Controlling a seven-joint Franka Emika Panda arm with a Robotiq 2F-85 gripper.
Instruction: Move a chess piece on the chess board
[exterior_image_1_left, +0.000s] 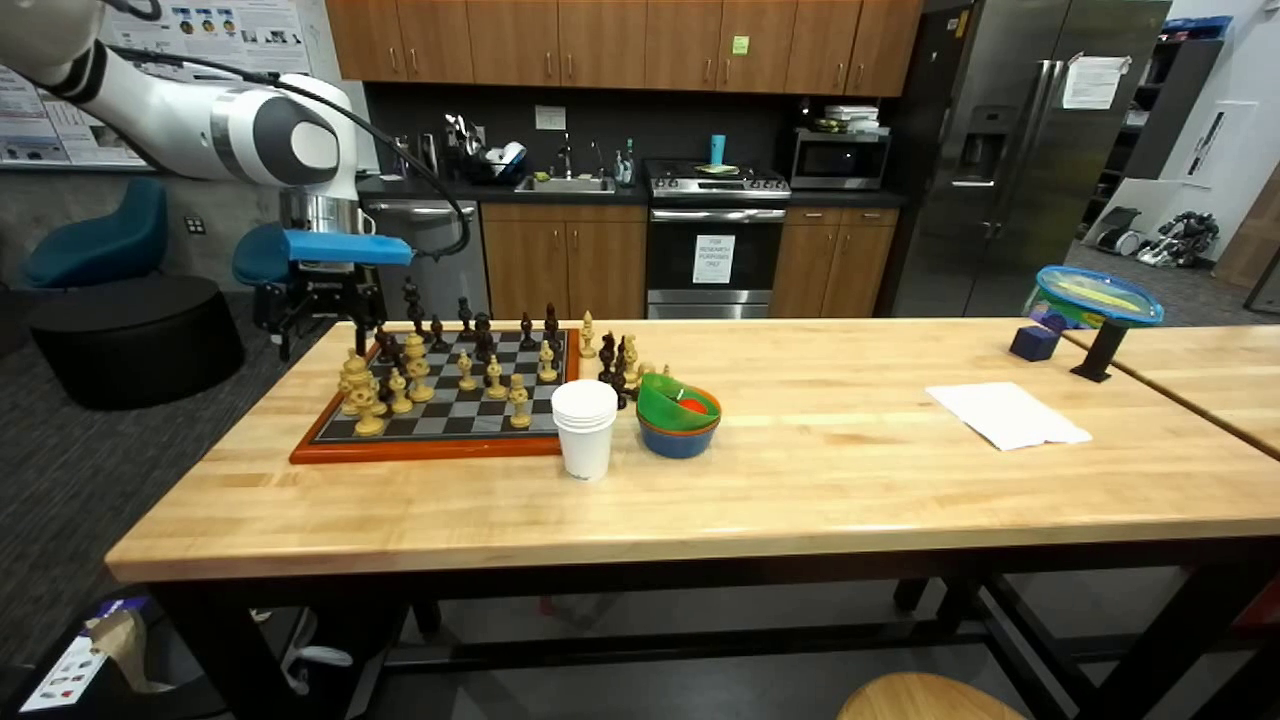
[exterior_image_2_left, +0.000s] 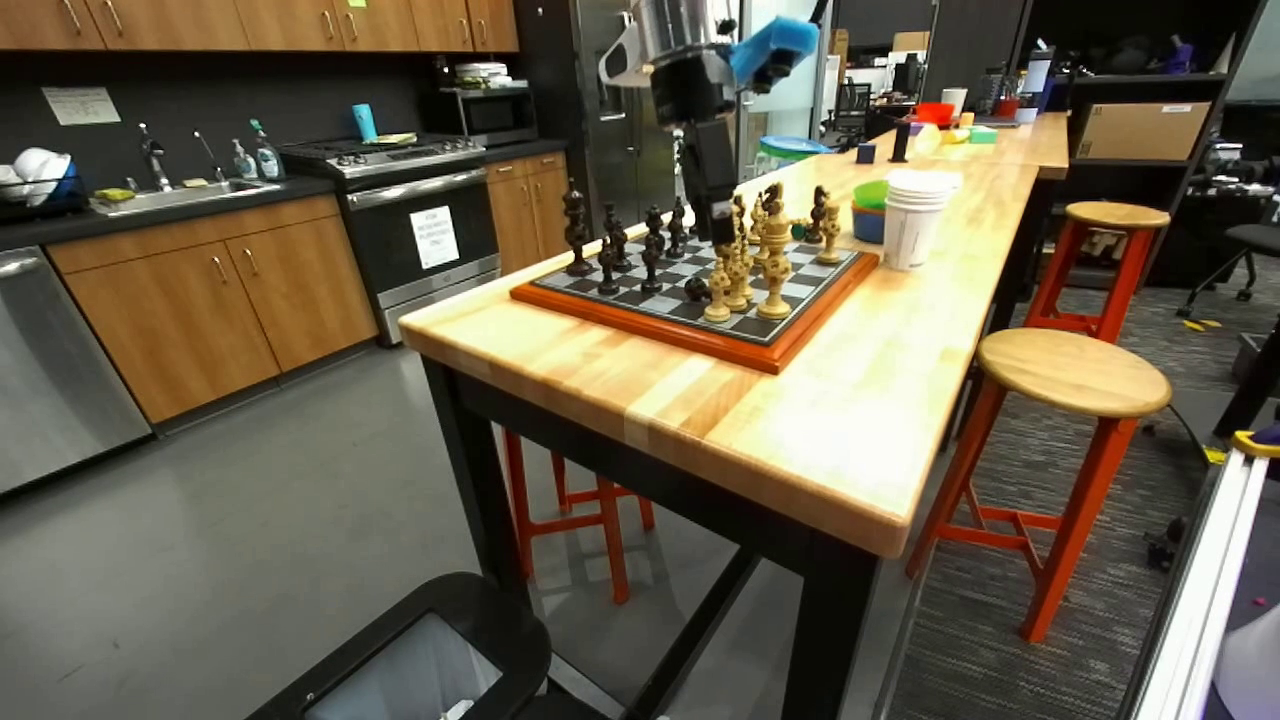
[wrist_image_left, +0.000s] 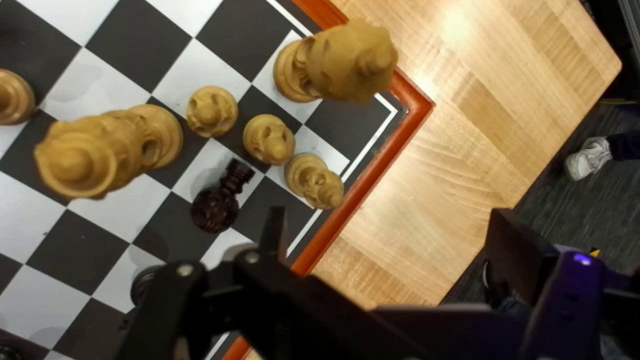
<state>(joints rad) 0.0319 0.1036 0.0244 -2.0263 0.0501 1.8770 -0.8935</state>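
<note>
The chess board lies on the table with light and dark pieces standing on it. It also shows in an exterior view and in the wrist view. In the wrist view a dark piece lies on its side near a board corner, beside several light pieces, among them a small one and a tall one. My gripper is open and empty. In the wrist view one finger overlaps the board's edge and the other overlaps the table's edge. In both exterior views the gripper hangs at the board's end.
A stack of white cups stands against the board's corner. Nested bowls and several off-board pieces are beside it. Paper, a dark blue box and a black stand are farther along the table.
</note>
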